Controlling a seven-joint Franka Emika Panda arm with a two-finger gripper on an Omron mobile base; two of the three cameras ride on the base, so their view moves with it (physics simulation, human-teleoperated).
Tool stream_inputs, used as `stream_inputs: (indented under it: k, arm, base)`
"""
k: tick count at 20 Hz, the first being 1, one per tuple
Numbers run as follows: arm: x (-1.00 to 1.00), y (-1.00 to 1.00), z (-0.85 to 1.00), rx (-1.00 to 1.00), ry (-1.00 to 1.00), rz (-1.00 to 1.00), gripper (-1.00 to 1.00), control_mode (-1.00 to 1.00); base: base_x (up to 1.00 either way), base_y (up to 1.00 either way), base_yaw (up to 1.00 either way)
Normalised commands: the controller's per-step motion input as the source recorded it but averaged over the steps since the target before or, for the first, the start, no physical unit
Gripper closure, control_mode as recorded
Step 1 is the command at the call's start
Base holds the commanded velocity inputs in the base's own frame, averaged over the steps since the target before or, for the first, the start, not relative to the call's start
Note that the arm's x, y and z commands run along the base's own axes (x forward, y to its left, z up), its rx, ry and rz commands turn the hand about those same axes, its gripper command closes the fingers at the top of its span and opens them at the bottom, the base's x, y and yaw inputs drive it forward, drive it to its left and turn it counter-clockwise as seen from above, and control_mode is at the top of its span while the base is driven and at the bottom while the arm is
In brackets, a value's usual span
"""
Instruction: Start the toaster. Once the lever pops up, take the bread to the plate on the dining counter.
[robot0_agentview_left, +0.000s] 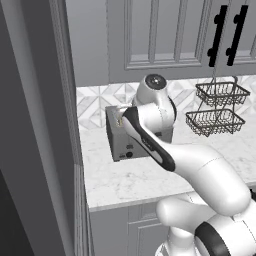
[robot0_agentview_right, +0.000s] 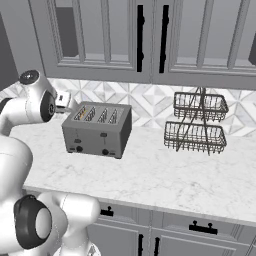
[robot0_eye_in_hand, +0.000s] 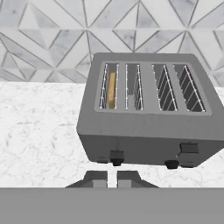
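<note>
Toaster: the boxy grey metal four-slot toaster (robot0_eye_in_hand: 151, 111) sits on the white grey-veined marble counter (robot0_agentview_right: 150, 175), close to the patterned tile backsplash (robot0_eye_in_hand: 48, 39) — its front face with dark levers and black knobs turned toward the robot.
Levers: in the hand view the lever on the left of the front face (robot0_eye_in_hand: 116, 155) sits low near the bottom edge, while the one on the right (robot0_eye_in_hand: 189, 148) sits higher up.
Bread: the thin golden-tan slice of bread (robot0_eye_in_hand: 111, 89) stands down inside the leftmost slot as the hand view shows it — only its crust edge shows through the wire guides.
Gripper: the two-finger gripper (robot0_eye_in_hand: 112, 179) hangs at the height of the toaster's top, by its left end, above the low lever; its dark tips stand almost together with a thin slit between them, and nothing is pinched.
Arm: in the right base view the white arm (robot0_agentview_right: 30, 107) reaches in from the left, beside the toaster's end.
Basket: a two-tier dark wire basket stand (robot0_agentview_right: 196, 122) stands on the same counter, well apart from the toaster.
Cabinets: grey wall cabinets with black handles (robot0_agentview_right: 150, 40) hang above.
</note>
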Motion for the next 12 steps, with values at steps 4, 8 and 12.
stream_inputs:
  k: [4, 8, 12]
  arm:
    - [-0.01, 0.01, 0.12, -0.03, -0.01, 0.0, -1.0, -1.0]
    - [0.0, -0.15, -0.13, 0.0, 0.0, 0.0, -1.0, -1.0]
    - [0.0, -0.08, -0.07, 0.0, 0.0, 0.0, -1.0, -1.0]
  base:
    - [0.0, 0.0, 0.0]
    - [0.0, 0.0, 0.0]
    - [0.0, 0.0, 0.0]
